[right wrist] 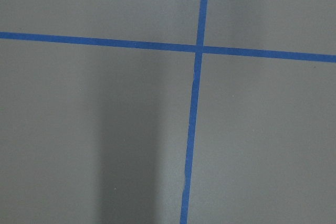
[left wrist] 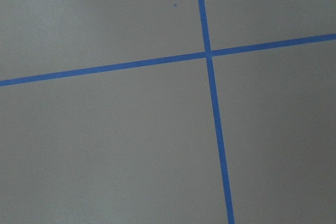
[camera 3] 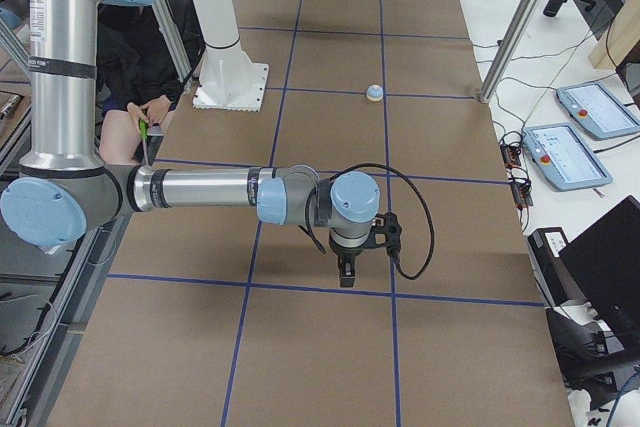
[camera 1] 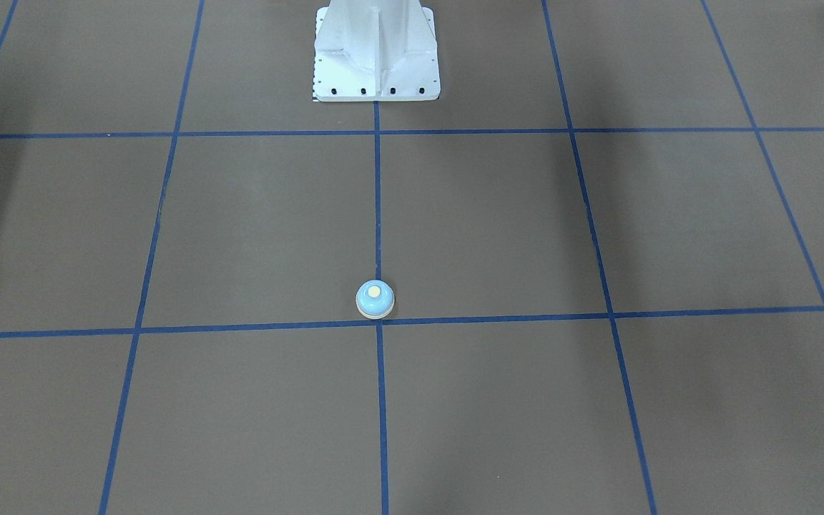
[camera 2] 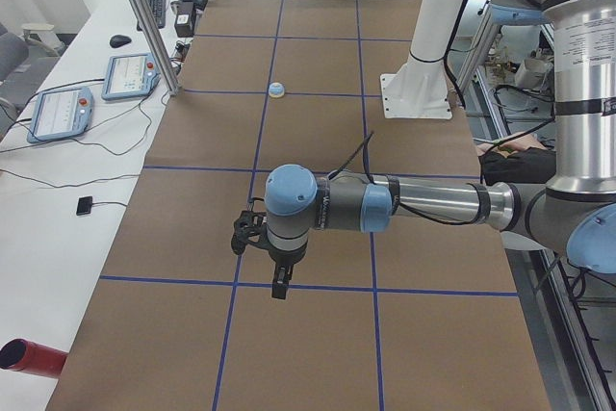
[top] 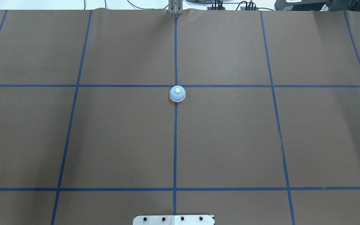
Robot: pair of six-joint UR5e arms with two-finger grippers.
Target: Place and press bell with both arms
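So the jaws first: honestly can't tell how far apart they are on either arm. The left arm's black two-finger gripper (camera 2: pixel 280 288) only shows in the left side view, pointing down over the table with nothing visibly in it, and the right arm's black two-finger gripper (camera 3: pixel 346 274) only shows in the right side view, same pose, also nothing visibly held. Both wrist cams just see bare brown paper and a crossing of blue tape lines, no fingers in frame, so no help there. Each silver-grey jointed arm with light-blue joint caps, the left arm (camera 2: pixel 423 204) and the right arm (camera 3: pixel 200 188), is stretched out level over its own end of the table, well apart from the action. The small light-blue dome-shaped desk bell with the cream button on top (top: pixel 177 93) is sitting upright on the brown paper-covered table (top: pixel 230 140), right on the centre blue tape line (top: pixel 175 140) and just on the robot's side of a crossing, well out from the white flanged pedestal (camera 1: pixel 376 54). Neither gripper shows up in the overhead or front views at all. My read: the bell looks like it's sitting in a placed spot, but I can't say whether the placing and pressing are over or haven't started.
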